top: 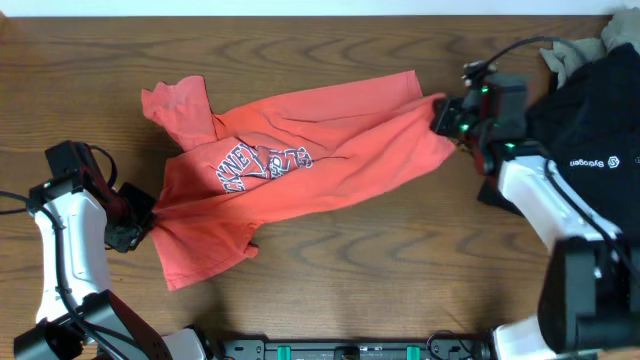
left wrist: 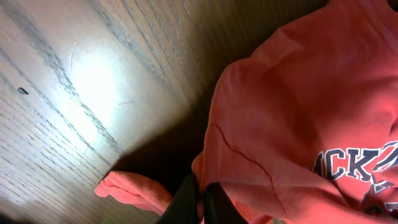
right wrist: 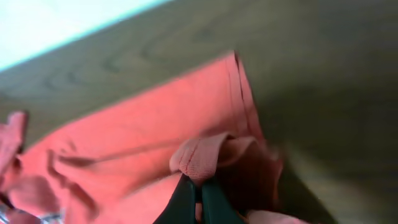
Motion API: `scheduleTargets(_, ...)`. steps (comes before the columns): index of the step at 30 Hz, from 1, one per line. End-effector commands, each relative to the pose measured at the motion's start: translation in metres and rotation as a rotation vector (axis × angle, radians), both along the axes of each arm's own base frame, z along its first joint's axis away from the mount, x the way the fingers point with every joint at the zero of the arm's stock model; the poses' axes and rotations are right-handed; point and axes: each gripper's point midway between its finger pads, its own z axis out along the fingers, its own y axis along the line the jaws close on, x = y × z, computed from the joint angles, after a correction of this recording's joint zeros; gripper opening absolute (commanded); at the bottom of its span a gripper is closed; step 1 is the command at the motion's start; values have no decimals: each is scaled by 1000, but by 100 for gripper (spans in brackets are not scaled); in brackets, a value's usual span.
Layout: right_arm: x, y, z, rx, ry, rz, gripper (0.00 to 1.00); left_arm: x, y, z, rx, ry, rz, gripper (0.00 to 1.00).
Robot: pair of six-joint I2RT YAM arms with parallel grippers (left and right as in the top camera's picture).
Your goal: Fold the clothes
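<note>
Red T-shirt (top: 300,165) is lying face up across the middle of the wooden table (top: 400,290), chest lettering (top: 262,163) showing. Its long axis is running on a slant from the left edge toward the far right corner. Both ends of that axis are being held. The left gripper (top: 135,228) is sitting at the shirt's near-left end, jaws pressed together on a bunch of red cloth; the left wrist view is showing the dark fingers closing on a rolled edge, with the shirt spreading away to the right. The right gripper (top: 443,117) is at the far-right end, jaws pinching a small gathered fold beside a stitched hem, with the shirt running off to the left of it. The cloth between the two is looking drawn into long wrinkles rather than slack, so the shirt is probably being stretched flat before a fold. One loose sleeve is lying toward the far left, and a flap is hanging toward the near edge. Bare wood is showing along the near edge and far left, giving room there. The right side is crowded: a black tee (top: 590,110) is lying just behind the right gripper at the right edge, and a beige piece (top: 575,55) is sitting in the far right corner.
</note>
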Motion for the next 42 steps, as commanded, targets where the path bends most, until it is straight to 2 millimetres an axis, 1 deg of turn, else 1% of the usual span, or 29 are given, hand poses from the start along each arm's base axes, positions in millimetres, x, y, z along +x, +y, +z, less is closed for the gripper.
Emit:
scheduleTargets(1, -5, 15, 7, 59, 17, 35, 1, 2, 7, 5, 30, -11, 0, 6)
scheduleTargets(4, -24, 15, 20, 68, 53, 45, 1, 4, 8, 5, 33, -17, 0, 6)
scheduleTargets(10, -84, 6, 50, 53, 158, 31, 1, 8, 10, 6, 44, -36, 0, 6)
scheduleTargets(12, -99, 2, 58, 40, 171, 24, 1, 9, 11, 6, 46, -40, 0, 7)
scheduleTargets(14, -107, 1, 62, 34, 178, 18, 1, 9, 11, 6, 47, -41, 0, 6)
scheduleTargets(16, -110, 0, 59, 32, 193, 17, 1, 9, 11, 6, 46, -41, 0, 6)
scheduleTargets(19, -105, -3, 40, 14, 246, -2, 1, 9, 11, 6, 46, -41, 0, 6)
scheduleTargets(21, -93, -1, 19, 11, 276, -5, 1, 9, 11, 6, 47, -41, 0, 6)
scheduleTargets(22, -87, 0, 12, 11, 276, -4, 1, 10, 11, 6, 47, -42, 1, 6)
scheduleTargets(23, -75, 1, 3, 11, 265, -3, 1, 10, 11, 6, 48, -44, 1, 6)
scheduleTargets(24, -59, 2, -6, 14, 236, -3, 1, 11, 12, 6, 50, -47, 1, 6)
scheduleTargets(27, -18, 5, -18, 33, 130, -11, 1, 12, 12, 7, 51, -51, 4, 6)
scheduleTargets(28, -5, 6, -19, 52, 90, -20, 4, 12, 12, 7, 51, -51, 4, 6)
scheduleTargets(29, 5, 7, -19, 66, 57, -27, 10, 12, 13, 7, 53, -53, 4, 6)
scheduleTargets(31, 18, 9, -19, 77, 4, -25, 21, 13, 13, 7, 53, -54, 4, 6)
scheduleTargets(33, 17, 8, -23, 75, 16, -27, 51, 13, 13, 7, 53, -54, 4, 6)
scheduleTargets(34, 12, 8, -28, 76, 44, -22, 63, 13, 13, 7, 53, -54, 4, 7)
scheduleTargets(36, -4, 6, -38, 59, 117, 5, 92, 13, 13, 7, 53, -54, 4, 7)
scheduleTargets(37, -12, 2, -43, 46, 158, 4, 99, 13, 13, 7, 53, -54, 4, 7)
scheduleTargets(40, -41, -19, -59, -3, 305, -57, 99, 13, 13, 7, 53, -54, 4, 7)
scheduleTargets(42, -59, -33, -64, -31, 385, -99, 99, 13, 13, 7, 53, -54, 4, 7)
